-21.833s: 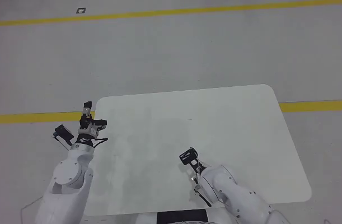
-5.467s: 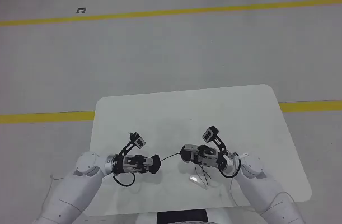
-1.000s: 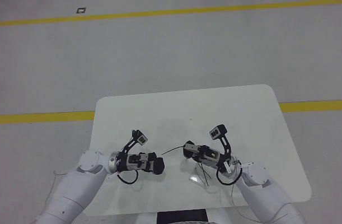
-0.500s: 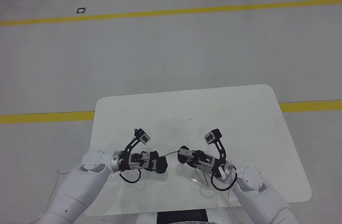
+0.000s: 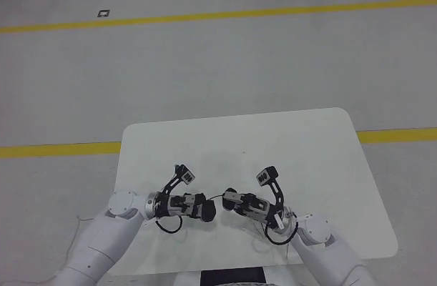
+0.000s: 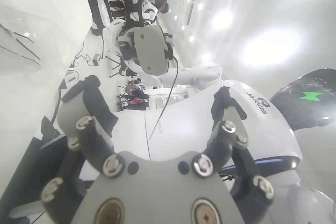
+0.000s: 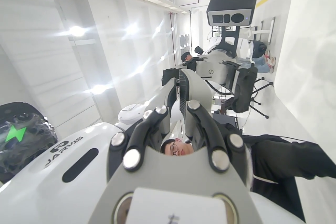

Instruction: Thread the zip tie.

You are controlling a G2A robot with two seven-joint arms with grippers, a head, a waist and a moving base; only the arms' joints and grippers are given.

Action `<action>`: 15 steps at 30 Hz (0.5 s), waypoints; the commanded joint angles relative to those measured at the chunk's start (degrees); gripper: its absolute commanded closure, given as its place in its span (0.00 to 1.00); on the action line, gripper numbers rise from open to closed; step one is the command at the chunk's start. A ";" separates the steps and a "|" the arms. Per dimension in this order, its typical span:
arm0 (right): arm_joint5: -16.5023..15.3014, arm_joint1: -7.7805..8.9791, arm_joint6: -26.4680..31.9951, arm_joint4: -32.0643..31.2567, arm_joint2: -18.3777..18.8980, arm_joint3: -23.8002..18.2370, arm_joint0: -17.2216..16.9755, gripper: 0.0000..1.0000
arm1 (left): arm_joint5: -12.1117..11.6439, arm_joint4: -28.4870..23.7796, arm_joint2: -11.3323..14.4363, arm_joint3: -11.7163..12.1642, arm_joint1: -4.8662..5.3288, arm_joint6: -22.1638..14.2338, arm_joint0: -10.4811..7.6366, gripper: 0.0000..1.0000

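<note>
Near the front edge of the white rounded surface, the right pincer is clenched on a thin black plastic zip tie. The tie's free end hangs between the widely spread, released fingers of the left pincer.

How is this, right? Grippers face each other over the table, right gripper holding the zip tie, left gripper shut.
No: the left gripper is open, spread wide in the left wrist view. The right gripper does hold the zip tie.
</note>
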 commanded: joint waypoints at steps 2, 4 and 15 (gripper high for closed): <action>0.00 -0.19 -0.45 -0.16 -0.43 0.13 0.08 1.00 | 0.00 0.21 0.38 0.15 -0.20 0.33 -0.22 0.00; 0.00 -0.28 -0.78 -0.41 -0.66 0.27 0.00 1.00 | 0.00 0.34 0.58 0.25 -0.27 0.10 -0.36 0.00; 0.22 -0.27 -2.51 -1.96 -0.29 0.06 0.12 1.00 | 0.51 1.17 1.02 -0.58 -0.31 2.38 -0.14 0.00</action>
